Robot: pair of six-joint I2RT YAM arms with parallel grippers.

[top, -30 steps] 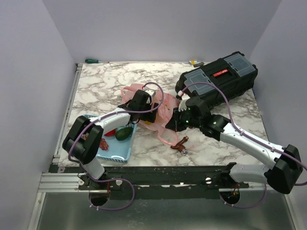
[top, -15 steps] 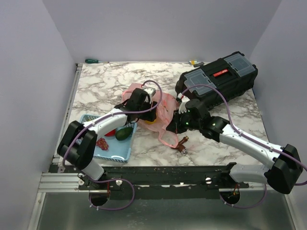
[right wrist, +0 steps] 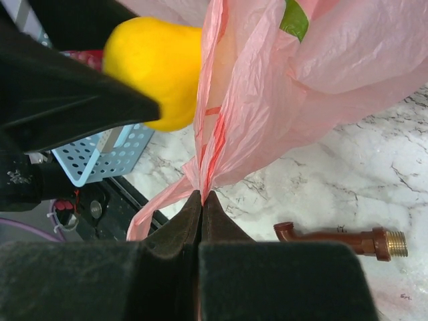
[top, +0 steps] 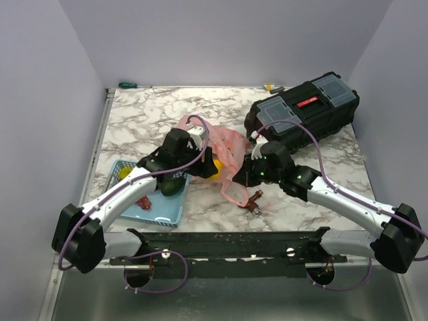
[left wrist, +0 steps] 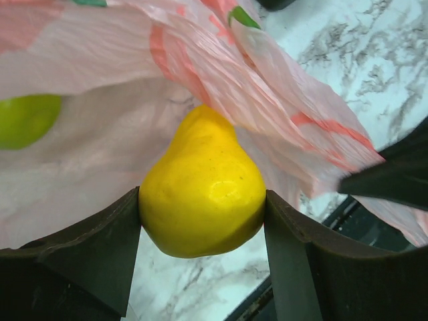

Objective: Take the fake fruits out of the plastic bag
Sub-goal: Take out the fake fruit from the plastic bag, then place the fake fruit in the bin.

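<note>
My left gripper [left wrist: 202,200] has its jaws part-open, clamped on either side of a glossy yellow pear-shaped plastic fruit [left wrist: 200,180] at the mouth of the crinkly translucent pink plastic bag [left wrist: 100,154]. My right gripper [right wrist: 201,198] is pinched fully closed on a bunched fold of that bag's film. A smooth green fruit [left wrist: 23,120] shows inside the bag.

left tool [left wrist: 202,204] tight around a yellow fake fruit [left wrist: 200,177], right tool [right wrist: 202,195] tight on the plastic bag [right wrist: 267,114]
</note>
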